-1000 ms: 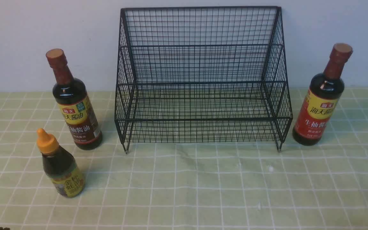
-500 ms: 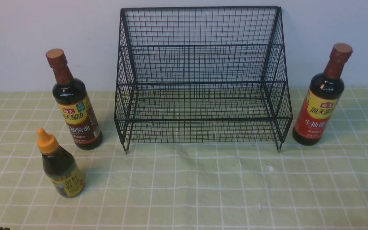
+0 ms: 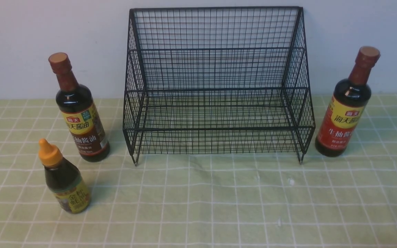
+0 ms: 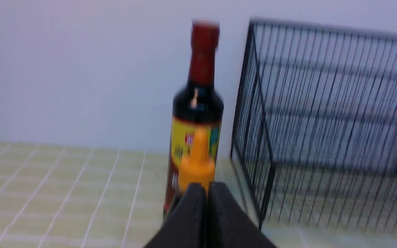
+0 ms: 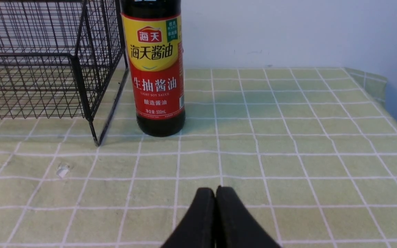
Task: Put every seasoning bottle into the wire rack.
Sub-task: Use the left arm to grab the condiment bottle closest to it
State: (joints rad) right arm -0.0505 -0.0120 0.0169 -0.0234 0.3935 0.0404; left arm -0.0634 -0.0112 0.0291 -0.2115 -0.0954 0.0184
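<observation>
Your left pincer, clenched on nothing, is the nearer one to the short dark-liquid bottle with the orange pointed cap, which stands upright on the green checked counter dead ahead of it, left of the large black wire-mesh rack.

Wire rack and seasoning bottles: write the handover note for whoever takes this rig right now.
Left gripper: shut, empty, lined up in front of the orange-cap bottle.
Right gripper: shut, empty, facing the yellow-red label bottle.
Wire rack: holds no bottle. On its left stand the orange-cap bottle and the yellow-brown label bottle, on its right the yellow-red label bottle, all upright on the table.
Done: nothing.
Left: all three bottles go into the rack.
</observation>
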